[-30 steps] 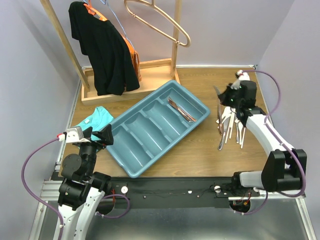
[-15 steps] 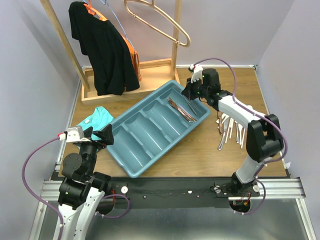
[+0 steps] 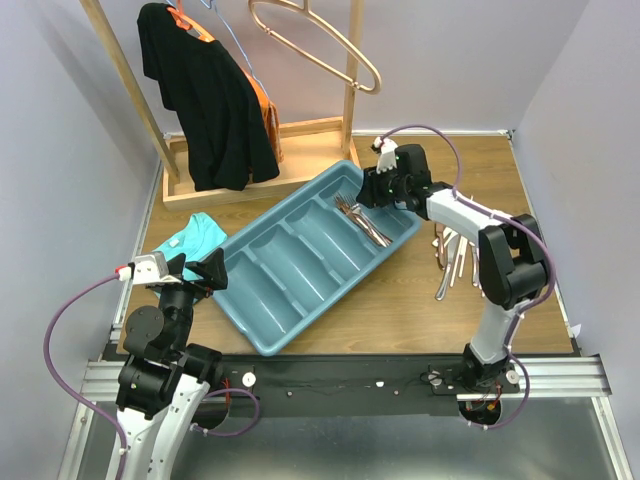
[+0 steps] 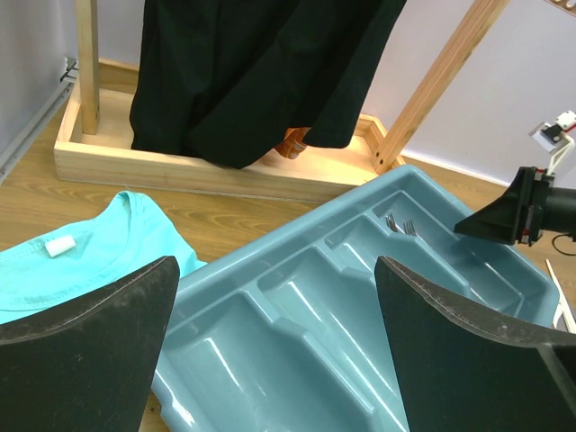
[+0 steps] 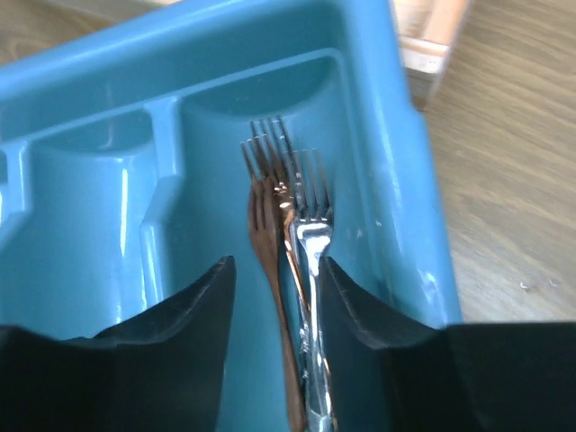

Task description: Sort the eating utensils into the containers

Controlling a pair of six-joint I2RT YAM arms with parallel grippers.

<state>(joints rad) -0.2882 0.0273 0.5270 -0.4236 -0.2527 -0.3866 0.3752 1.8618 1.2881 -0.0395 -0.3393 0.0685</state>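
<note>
Right tool (image 5: 277,270): released, fingers parted, hanging low over the rack end of the tray (image 3: 340,292), above its outermost compartment. A second ago it was at the loose cutlery to the right of the tray. It has since crossed over and let go. Judgement: one more fork is delivered and this trip is complete, so the tool is free to fetch another piece.

Left tool (image 4: 276,270): released, fingers wide with nothing between them. It is parked off the tray's near-left corner, facing along it.

Bench (image 3: 400,310): wood-grain top, carrying every item below.

Garment rack (image 3: 310,128): wooden frame and base, behind the tray. A black garment (image 3: 210,100) hangs on it, with large metal hangers (image 3: 320,50) above. It is no part of the sort.

Tray: one, teal-blue plastic, lying diagonally, with four long parallel compartments.
- Outermost compartment, on the right arm's side: forks (image 5: 288,234) in a small stack, coppery with one silvery. They lie along the trough with tines toward the rack.
- Other three compartments: nothing seen in them.

Teal cloth (image 3: 185,240): folded, at the tray's left edge. Touching or just beside, cannot tell which.

Loose cutlery (image 3: 460,255): a cluster of pale and silvery pieces to the right of the tray and apart from it, kinds too small to tell. Judgement: these are unsorted, so most of the task remains.
</note>
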